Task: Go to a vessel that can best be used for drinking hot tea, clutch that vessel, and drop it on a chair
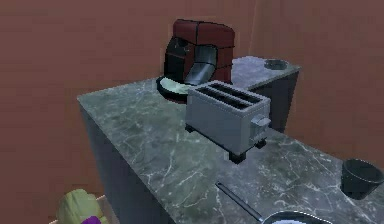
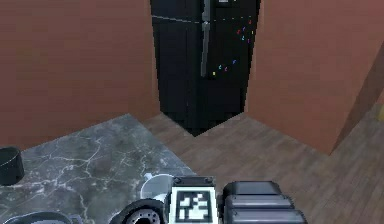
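The hand [image 2: 140, 213] shows as a dark rounded body at the bottom of the arm side view, just left of a white square marker with black marks [image 2: 195, 203]. It lies low over the grey marbled stone counter [image 2: 90, 160], and a pale round disc [image 2: 155, 185] sits just beside it. For this reason one cannot tell whether the hand grasps anything or is released.

Well apart from the hand, at the left edge of this view, stands a dark grey cylindrical cup [image 2: 8, 165]. The same cup [image 1: 360, 178] stands upright on the counter at the forward view's right edge, and it seems to be the vessel for hot tea. Farther along the counter are a silver two-slot toaster [image 1: 228, 120] and, behind it, a red and black coffee machine [image 1: 197, 58]. Beyond the counter's end a tall black fridge [image 2: 205, 60] stands on the brown wooden floor [image 2: 280, 150].

The step in hand is probably the approach to the cup, with the grasp not yet made. The next move calls for bringing the hand in line with the cup, likely by a short drive of the base. After that the arm must reach out at the cup's height without pushing it over.
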Controlling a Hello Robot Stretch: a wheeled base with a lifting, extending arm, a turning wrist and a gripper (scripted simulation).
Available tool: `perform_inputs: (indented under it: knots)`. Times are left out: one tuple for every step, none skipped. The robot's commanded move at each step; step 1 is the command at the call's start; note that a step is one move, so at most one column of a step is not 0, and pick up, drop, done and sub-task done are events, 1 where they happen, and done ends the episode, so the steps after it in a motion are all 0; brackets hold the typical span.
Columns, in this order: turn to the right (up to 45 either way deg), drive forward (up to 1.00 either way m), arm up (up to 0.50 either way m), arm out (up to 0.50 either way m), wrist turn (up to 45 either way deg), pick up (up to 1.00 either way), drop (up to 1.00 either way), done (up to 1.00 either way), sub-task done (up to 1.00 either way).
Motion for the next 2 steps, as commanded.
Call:
perform_inputs:
  knots:
    - [0.0, 0.00, 0.00, 0.00, 45.0, 0.00, 0.00, 0.00, 0.00]
    - [0.0, 0.00, 0.00, 0.00, 45.0, 0.00, 0.00, 0.00, 0.00]
